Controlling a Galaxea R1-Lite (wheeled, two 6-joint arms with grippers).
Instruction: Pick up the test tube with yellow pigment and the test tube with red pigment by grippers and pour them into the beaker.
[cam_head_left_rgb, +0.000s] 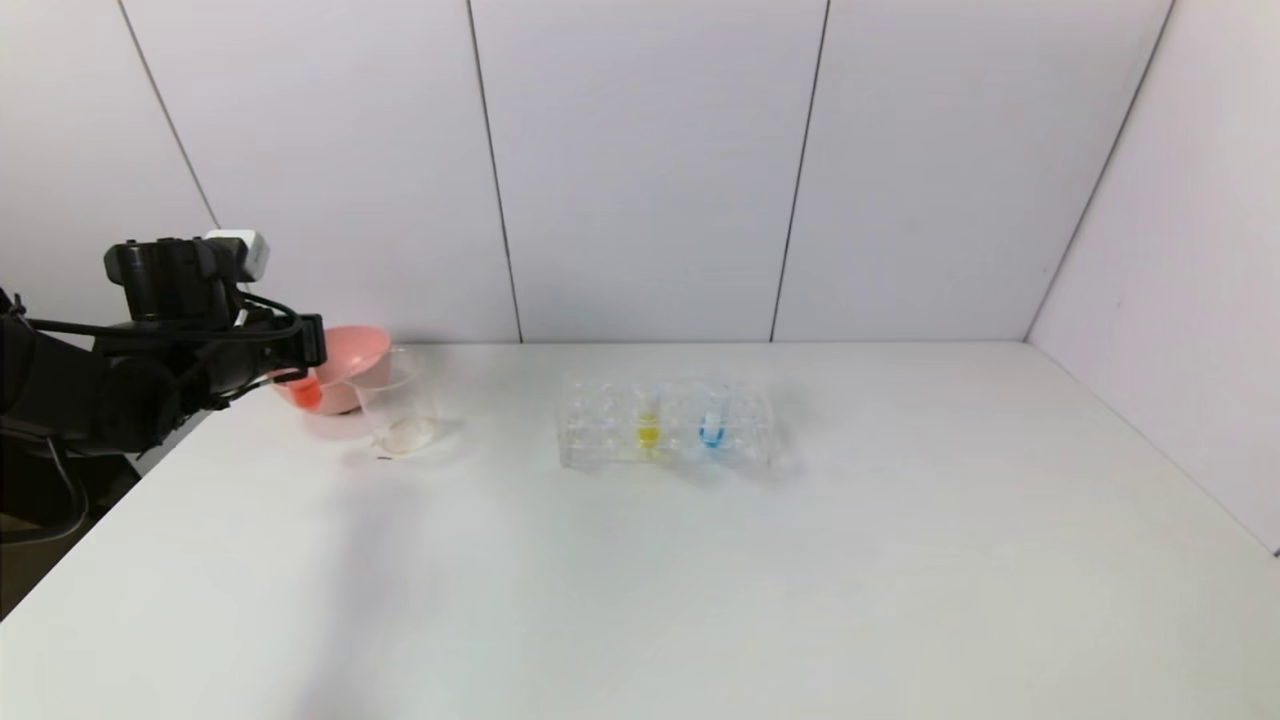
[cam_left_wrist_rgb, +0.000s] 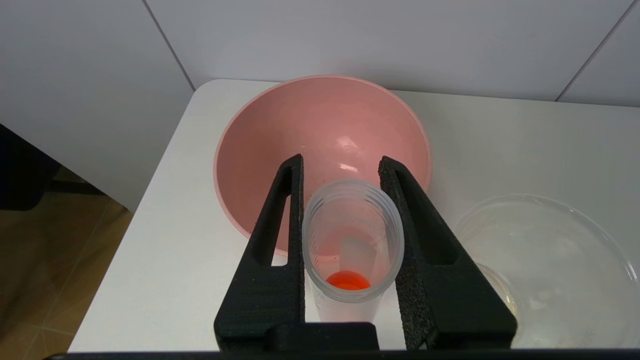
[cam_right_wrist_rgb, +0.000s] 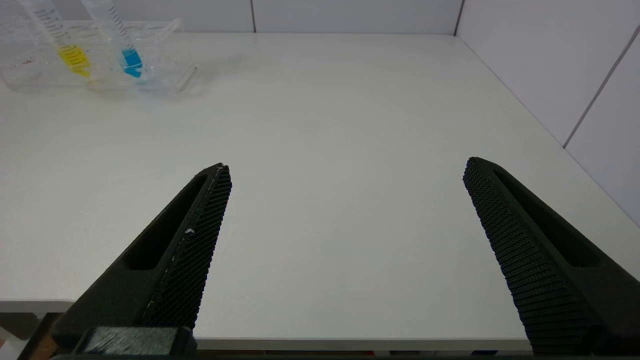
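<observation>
My left gripper (cam_head_left_rgb: 300, 362) (cam_left_wrist_rgb: 345, 167) is shut on the test tube with red pigment (cam_head_left_rgb: 305, 390) (cam_left_wrist_rgb: 352, 250), held upright above the table's far left corner, in front of the pink bowl and just left of the beaker (cam_head_left_rgb: 398, 405) (cam_left_wrist_rgb: 550, 270). Red liquid lies at the tube's bottom. The test tube with yellow pigment (cam_head_left_rgb: 648, 420) (cam_right_wrist_rgb: 70, 50) stands in the clear rack (cam_head_left_rgb: 600, 425) (cam_right_wrist_rgb: 160, 75) at mid table. My right gripper (cam_right_wrist_rgb: 345, 170) is open and empty over the table's near edge; it does not show in the head view.
A pink bowl (cam_head_left_rgb: 365, 355) (cam_left_wrist_rgb: 260, 150) stands behind the beaker at the far left. A blue-liquid tube (cam_head_left_rgb: 711, 425) (cam_right_wrist_rgb: 127, 57) stands in the rack beside the yellow one. Walls close the back and right. The table's left edge (cam_left_wrist_rgb: 145, 210) lies under my left gripper.
</observation>
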